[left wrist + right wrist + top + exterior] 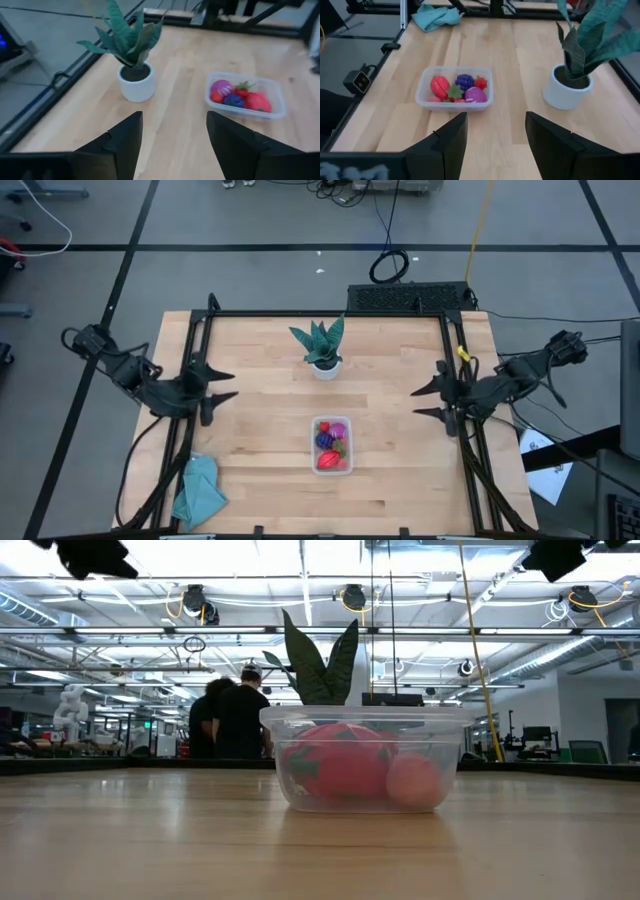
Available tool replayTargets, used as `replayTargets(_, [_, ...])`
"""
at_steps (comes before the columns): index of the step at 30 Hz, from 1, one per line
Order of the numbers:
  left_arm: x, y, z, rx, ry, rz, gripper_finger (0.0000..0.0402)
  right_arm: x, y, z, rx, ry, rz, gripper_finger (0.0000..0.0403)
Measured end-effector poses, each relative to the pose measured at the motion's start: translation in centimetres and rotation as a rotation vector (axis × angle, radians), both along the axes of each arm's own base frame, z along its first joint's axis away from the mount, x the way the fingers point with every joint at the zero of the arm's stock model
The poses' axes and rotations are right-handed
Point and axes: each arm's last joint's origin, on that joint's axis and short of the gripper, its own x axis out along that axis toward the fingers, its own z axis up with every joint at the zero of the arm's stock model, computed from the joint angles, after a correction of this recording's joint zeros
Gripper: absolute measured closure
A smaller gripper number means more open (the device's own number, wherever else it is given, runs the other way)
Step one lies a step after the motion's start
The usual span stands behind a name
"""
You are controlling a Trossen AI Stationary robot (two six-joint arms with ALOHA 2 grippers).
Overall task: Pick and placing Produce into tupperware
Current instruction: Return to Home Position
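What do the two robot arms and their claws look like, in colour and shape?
The left arm and the right arm are dark, nearly black, slim and jointed, with black cables looping beside them. The left claw and the right claw each have two flat, pointed black fingers; I see no markings.

produce (331,452) lies in the tupperware (332,427) on the counter (260,380); potted plant (321,348) behind it, cloth (199,488) at the front left corner; left claw (228,384) at the left edge, right claw (422,402) at the right.

Clear plastic tupperware (454,107) on smooth, perhaps matt, wood table (260,380)
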Motion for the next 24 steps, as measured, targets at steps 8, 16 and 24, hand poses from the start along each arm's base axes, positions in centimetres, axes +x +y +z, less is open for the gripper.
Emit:
replayTargets(8, [-0.6, 0.0, -4.2, -0.035, -0.103, -0.107, 0.0176, -1.0, -0.6, -3.2, 0.021, -0.175, 0.034, 0.0211])
replayTargets(16, [-0.1, 0.3, -6.7, -0.036, -0.105, -0.094, 0.0176, -1.3, -1.1, -6.1, 0.032, -0.189, -0.002, 0.0211])
replayTargets(24, [0.1, 1.3, -6.9, -0.022, -0.161, -0.097, 0.0176, -0.9, -2.2, -6.0, -0.012, -0.2, -0.033, 0.0211])
